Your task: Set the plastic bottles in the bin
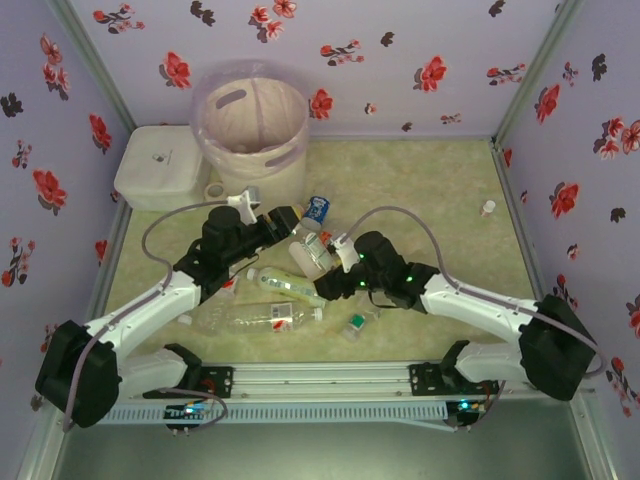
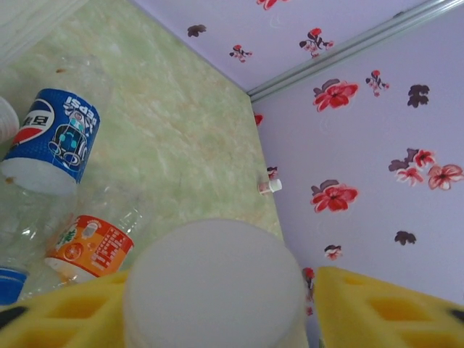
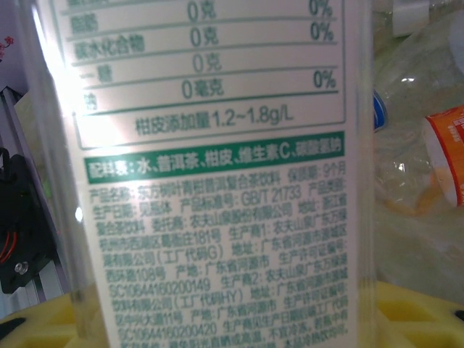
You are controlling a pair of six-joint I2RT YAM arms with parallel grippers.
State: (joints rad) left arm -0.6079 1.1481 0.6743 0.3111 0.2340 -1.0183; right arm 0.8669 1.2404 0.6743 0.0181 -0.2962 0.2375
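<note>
Plastic bottles (image 1: 265, 316), small and clear, with assorted labels: we log most of them lying on their sides in a loose heap on the pale green marbled tabletop (image 1: 430, 190), between the 2 arms and just in front of the bin.

Tall round cream-white plastic bin (image 1: 262, 178) with translucent pink liner: upright at the far left of the table, just beside a white rectangular lidded box (image 1: 160, 168).

Blue-labelled Pepsi bottle (image 2: 54, 138): on its side at the far edge of the heap, near the bin's base. An orange-labelled bottle (image 2: 90, 246) lies just beside it.

Left gripper (image 1: 285, 220): its 2 yellow fingers (image 2: 384, 304) flank a round white bottle top (image 2: 214, 279), close on both sides. We cannot tell whether they press on it.

Right gripper (image 1: 328, 280): clamped on 1 clear bottle with a white label printed in green (image 3: 210, 181), in the air above the heap.
</note>
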